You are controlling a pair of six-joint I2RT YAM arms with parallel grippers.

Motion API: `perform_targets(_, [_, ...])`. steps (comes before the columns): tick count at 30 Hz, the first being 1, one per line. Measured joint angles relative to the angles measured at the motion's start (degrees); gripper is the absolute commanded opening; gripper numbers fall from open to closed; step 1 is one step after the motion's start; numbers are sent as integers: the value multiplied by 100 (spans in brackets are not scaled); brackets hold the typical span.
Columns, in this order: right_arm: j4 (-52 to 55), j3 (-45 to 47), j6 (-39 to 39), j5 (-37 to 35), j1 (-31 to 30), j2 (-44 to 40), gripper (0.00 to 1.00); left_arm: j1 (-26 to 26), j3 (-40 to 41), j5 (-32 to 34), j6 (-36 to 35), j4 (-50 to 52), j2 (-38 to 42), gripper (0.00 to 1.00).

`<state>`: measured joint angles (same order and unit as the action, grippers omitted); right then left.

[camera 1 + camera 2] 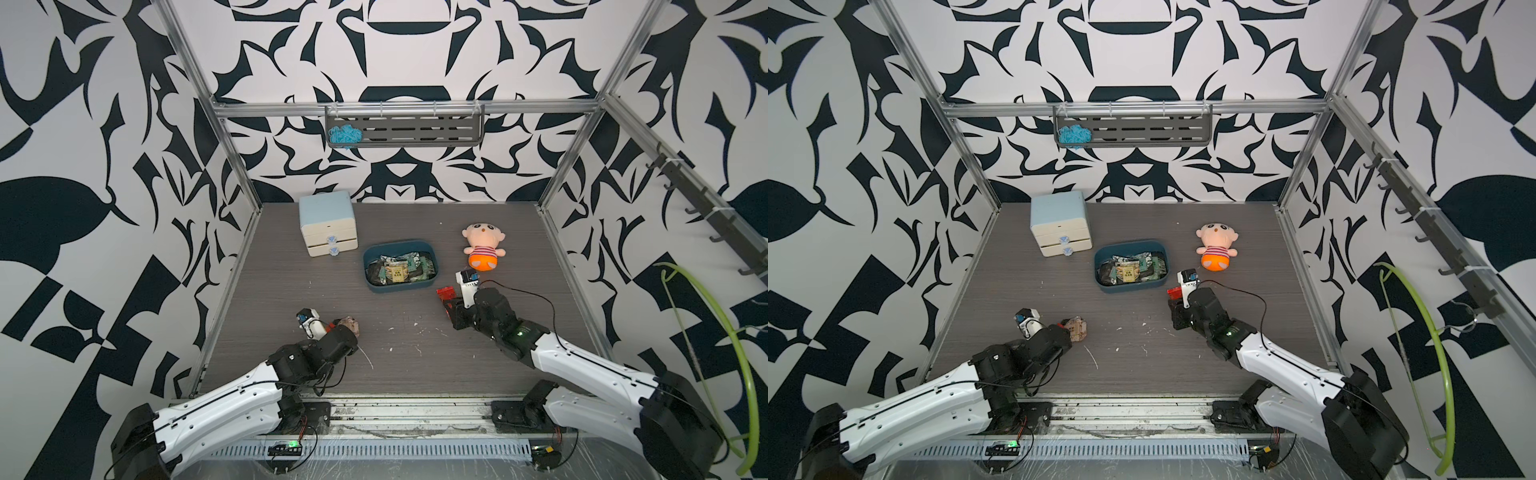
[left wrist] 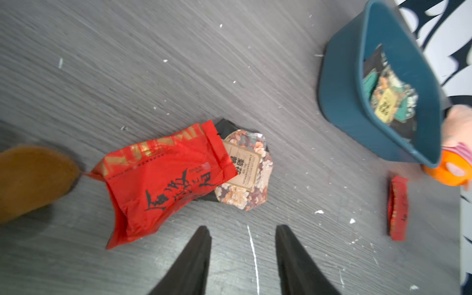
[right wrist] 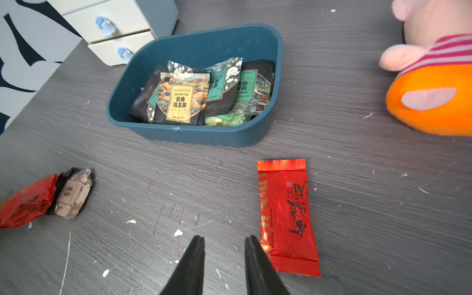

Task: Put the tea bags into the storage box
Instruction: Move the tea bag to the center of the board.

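Because the small flat foil tea bags (image 3: 181,102) were only thin crinkly packets with a little tea inside, I guessed they would be very light, a bit slippery and easy to squash. The flat shiny red foil tea bag (image 3: 287,217) lay pressed down on the grey wood-look table (image 3: 357,178). I thought the best place to pinch it was across its narrow width near the puffy middle, not at the thin sealed end. It had black writing and a gold stripe down one side. The right claw (image 3: 224,237) hung just beside its long edge, fingers a little apart and holding nothing.

Well away from it, a crumpled red foil tea bag (image 2: 163,184) lay half on top of a flowery brown-and-cream tea bag (image 2: 245,173). The bumps on the red one looked easy to grab. The left claw (image 2: 242,227) was near that pair, spread and empty too.

Most of the tea bags, dark with green and yellow labels, were piled in the dark teal plastic storage box (image 3: 194,132). It sat between the pale blue-and-cream little drawer cabinet (image 1: 328,224) and the pink and orange plush doll (image 3: 429,97).
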<state>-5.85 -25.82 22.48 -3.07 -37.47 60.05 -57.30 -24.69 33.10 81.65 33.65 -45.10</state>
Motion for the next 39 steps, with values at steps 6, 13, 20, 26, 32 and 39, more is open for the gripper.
perform_targets(6, [-114,35,24,20,0,76,30,0,-160,-4,-101,-186,-684,40])
perform_targets(13, [-232,35,52,219,0,192,30,92,-393,-22,-289,-457,-1556,40])
perform_targets(20, [-286,35,52,269,0,192,30,608,-651,-485,-815,-772,-2533,38])
perform_targets(26, [-286,35,52,286,0,192,30,809,-927,-684,-1147,-896,-3040,37])
perform_targets(32, [-291,35,52,297,0,192,30,1062,-927,-831,-1338,-1040,-3123,35])
perform_targets(39, [-308,35,52,393,0,219,30,1172,-925,-883,-1469,-1137,-3252,31])
